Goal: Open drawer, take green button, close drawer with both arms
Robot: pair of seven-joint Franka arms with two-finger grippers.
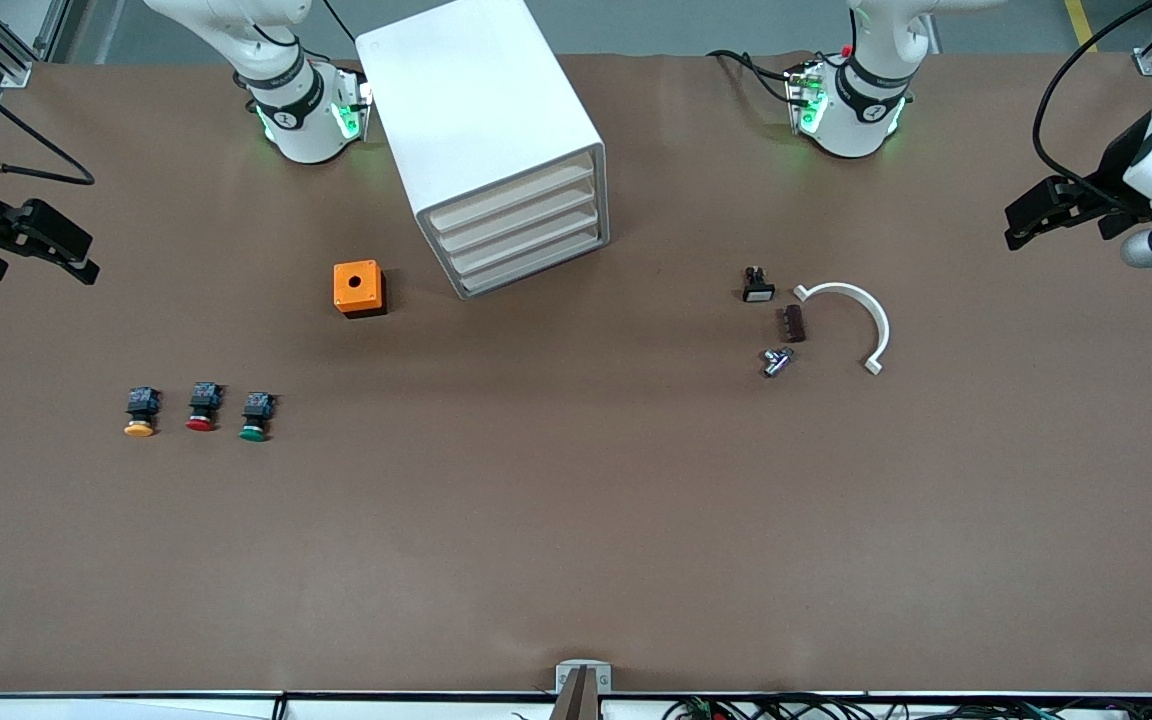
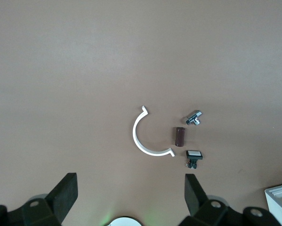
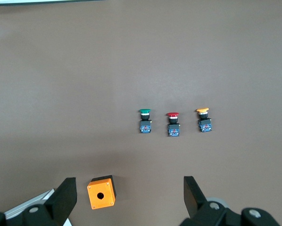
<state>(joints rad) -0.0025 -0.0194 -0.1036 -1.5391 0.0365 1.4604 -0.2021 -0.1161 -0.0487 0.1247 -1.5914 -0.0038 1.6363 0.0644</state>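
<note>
The white cabinet (image 1: 491, 130) stands between the arm bases with all four beige drawers shut. The lowest drawer (image 1: 534, 268) is closed, so its inside is hidden. The green-capped button (image 1: 255, 416) lies on the table toward the right arm's end, beside a red-capped one (image 1: 202, 407) and a yellow-capped one (image 1: 141, 412); it also shows in the right wrist view (image 3: 145, 121). My right gripper (image 1: 76, 255) (image 3: 130, 193) is open and empty, up over the right arm's end of the table. My left gripper (image 1: 1021, 225) (image 2: 130, 188) is open and empty, up over the left arm's end.
An orange box (image 1: 358, 288) with a round hole sits beside the cabinet. Toward the left arm's end lie a white half-ring clip (image 1: 851, 315), a brown block (image 1: 794, 324), a metal fitting (image 1: 776, 361) and a small white-capped switch (image 1: 758, 286).
</note>
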